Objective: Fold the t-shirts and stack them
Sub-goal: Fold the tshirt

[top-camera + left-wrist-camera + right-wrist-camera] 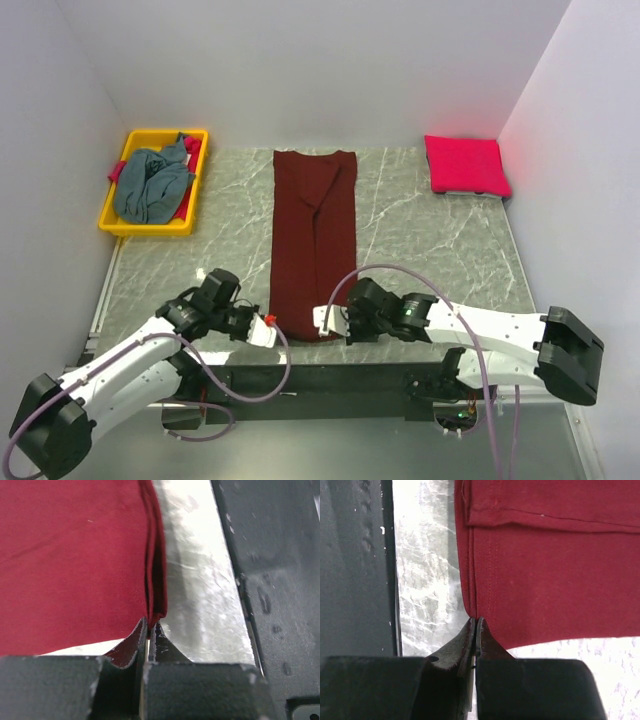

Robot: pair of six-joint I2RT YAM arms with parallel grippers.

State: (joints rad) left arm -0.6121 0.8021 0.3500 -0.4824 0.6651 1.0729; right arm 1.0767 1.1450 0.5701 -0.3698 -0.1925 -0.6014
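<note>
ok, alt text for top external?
A maroon shirt, folded into a long strip, lies at centre with the left gripper and right gripper pinching its near corners. A crumpled grey-blue shirt fills a yellow bin far left; a folded pink shirt far right.

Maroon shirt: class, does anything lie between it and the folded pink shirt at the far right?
Nothing visible does. Only table separates the maroon shirt from the pink shirt; the left gripper and right gripper pinch its near corners.
</note>
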